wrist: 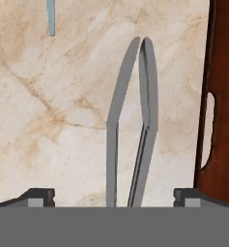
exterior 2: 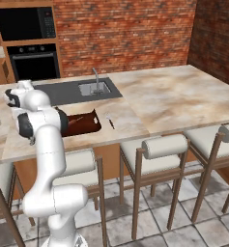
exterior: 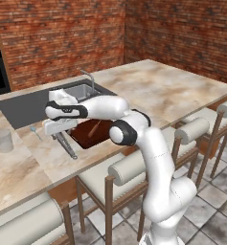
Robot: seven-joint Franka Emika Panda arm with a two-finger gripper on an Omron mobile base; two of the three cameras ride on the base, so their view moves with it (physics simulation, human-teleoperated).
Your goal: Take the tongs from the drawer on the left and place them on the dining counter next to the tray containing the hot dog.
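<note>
Gripper (wrist: 113, 198), fingers spread wide apart, hovers over the tongs (wrist: 130, 125) lying on the dining counter (wrist: 53, 120) just beside the tray (wrist: 222, 106); I judge lifting straight up avoids nudging them.

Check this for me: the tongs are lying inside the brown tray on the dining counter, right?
Not quite. The tongs lie on the dining counter beside the tray, not in it. The hand view shows bare marble under them, with the tray's rim off to one side and the open gripper straddling them.
</note>
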